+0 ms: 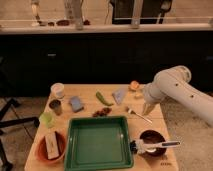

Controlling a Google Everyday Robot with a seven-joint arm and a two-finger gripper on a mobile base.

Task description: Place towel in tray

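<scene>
The towel (120,94) is a small pale grey-blue folded cloth lying on the wooden table, behind the tray's right corner. The tray (99,143) is large, green and square, and sits empty at the table's front middle. My gripper (148,108) hangs fingers-down from the white arm at the table's right side. It is above the tabletop, to the right of the towel and a little nearer the front. It is open and holds nothing.
A blue sponge (76,103), green pepper (102,98), white cup (58,90), metal cup (55,106) and green cup (46,119) stand left of the towel. An orange bowl (51,147) sits front left, a dark bowl (151,140) with a utensil front right. A fork (139,115) lies under the gripper.
</scene>
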